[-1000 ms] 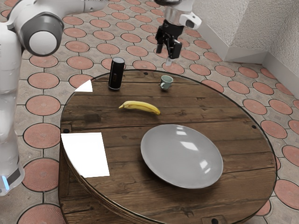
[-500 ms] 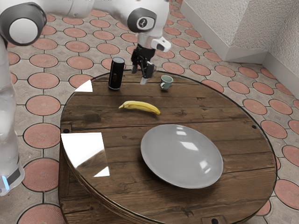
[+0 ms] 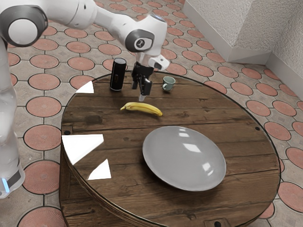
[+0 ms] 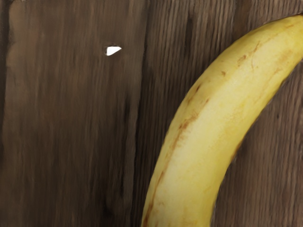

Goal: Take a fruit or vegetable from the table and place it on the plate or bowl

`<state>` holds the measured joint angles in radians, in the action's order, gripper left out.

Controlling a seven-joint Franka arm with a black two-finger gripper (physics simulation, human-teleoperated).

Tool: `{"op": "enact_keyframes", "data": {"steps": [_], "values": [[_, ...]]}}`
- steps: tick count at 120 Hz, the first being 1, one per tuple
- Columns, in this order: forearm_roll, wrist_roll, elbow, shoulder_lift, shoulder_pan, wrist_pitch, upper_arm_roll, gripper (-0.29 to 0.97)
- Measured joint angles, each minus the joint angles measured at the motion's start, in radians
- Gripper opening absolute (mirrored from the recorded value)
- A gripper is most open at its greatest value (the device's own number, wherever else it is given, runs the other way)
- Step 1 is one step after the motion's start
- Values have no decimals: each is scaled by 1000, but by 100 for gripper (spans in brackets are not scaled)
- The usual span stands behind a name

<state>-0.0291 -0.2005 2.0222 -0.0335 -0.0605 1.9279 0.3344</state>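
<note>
A yellow banana (image 3: 142, 109) lies on the round wooden table (image 3: 94, 118), its curve running toward the exterior view's right. My black gripper (image 3: 139, 93) hangs just above the banana's left half, pointing down, its fingers open and empty. In the wrist view the banana (image 4: 218, 137) looms large and close under my hand, with brown streaks along its skin. A wide grey plate (image 3: 184, 157) rests on the table to the right of and nearer than the banana.
A black cylinder (image 3: 118, 74) stands at the table's far edge, left of my gripper. A small pale green cup (image 3: 168, 83) sits at the far edge to its right. Bright white reflections (image 3: 83, 146) lie on the table's left side.
My arm has swung from beyond the table's far edge toward the exterior view's left and down, so the gripper now hovers just over the banana. The objects have not moved.
</note>
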Motion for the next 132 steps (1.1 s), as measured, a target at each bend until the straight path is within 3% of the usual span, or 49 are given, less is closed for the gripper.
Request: {"op": "enact_keyframes", "data": {"steps": [89,114,122,132], "values": [[0,-65,43,64,1,95,0,67],[-2,-73,36,79,-72,111,0,66],[-4,-75,38,79,-92,118,0,61],[-7,-77,38,79,-97,124,0,44]]}}
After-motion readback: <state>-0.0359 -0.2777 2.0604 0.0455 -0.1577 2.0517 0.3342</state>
